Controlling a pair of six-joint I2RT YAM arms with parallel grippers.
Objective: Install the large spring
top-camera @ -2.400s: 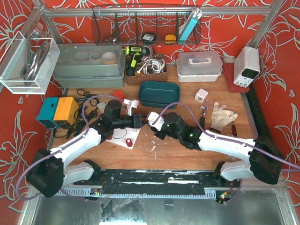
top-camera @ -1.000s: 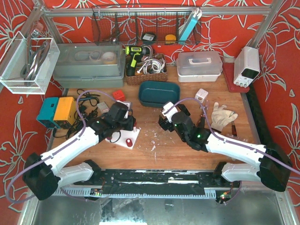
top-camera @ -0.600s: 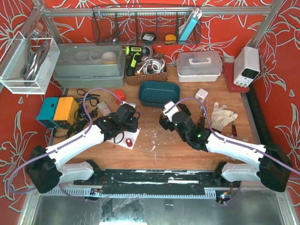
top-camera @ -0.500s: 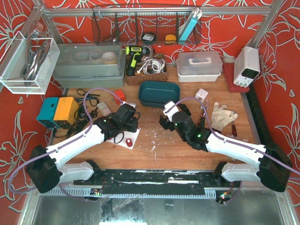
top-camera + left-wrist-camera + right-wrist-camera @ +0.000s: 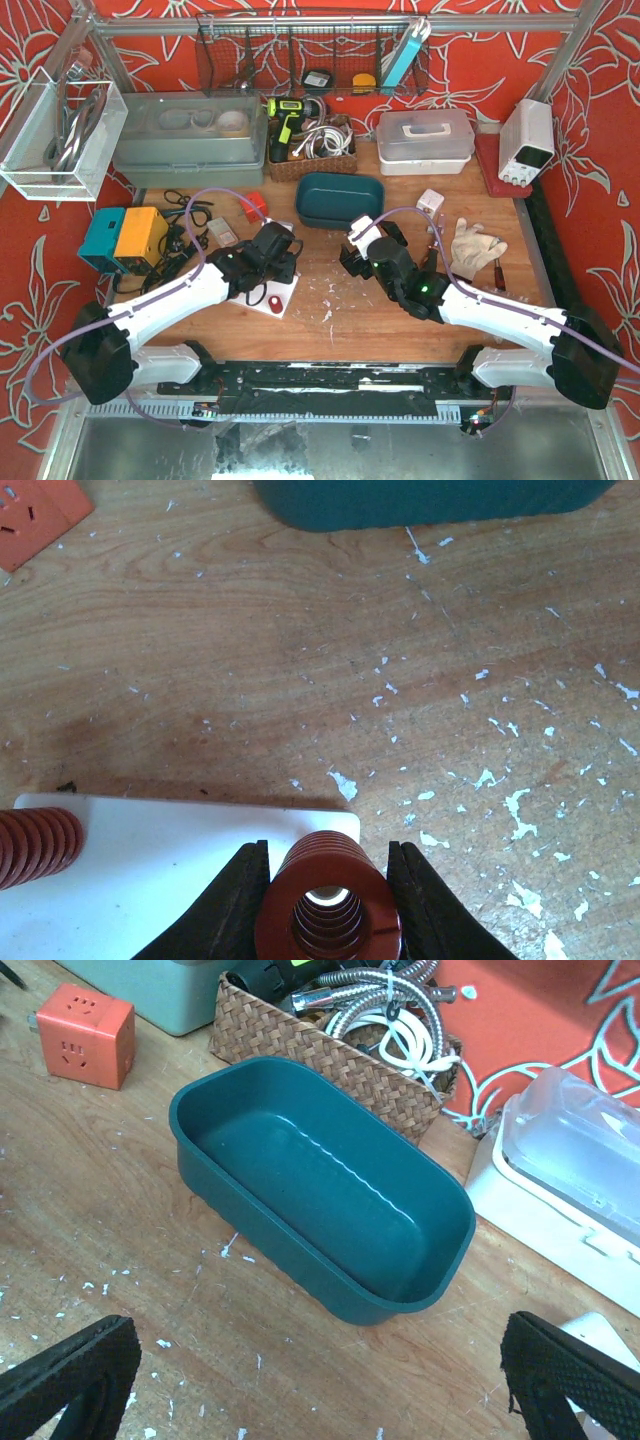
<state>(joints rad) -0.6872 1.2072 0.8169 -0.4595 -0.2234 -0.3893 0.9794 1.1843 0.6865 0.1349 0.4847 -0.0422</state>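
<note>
The left end effector point(image 5: 328, 910) is closed on the large spring point(image 5: 330, 865) and holds it just over a corner of the white plate point(image 5: 150, 880). The right end effector point(image 5: 320, 1375) stands wide open and empty in front of the teal bin point(image 5: 320, 1190). The main danger, I think, is misalignment: I cannot tell if the spring is above its seat, and if it is released off-centre so near the edge, it may tip and roll onto the desk point(image 5: 300, 680).
</note>
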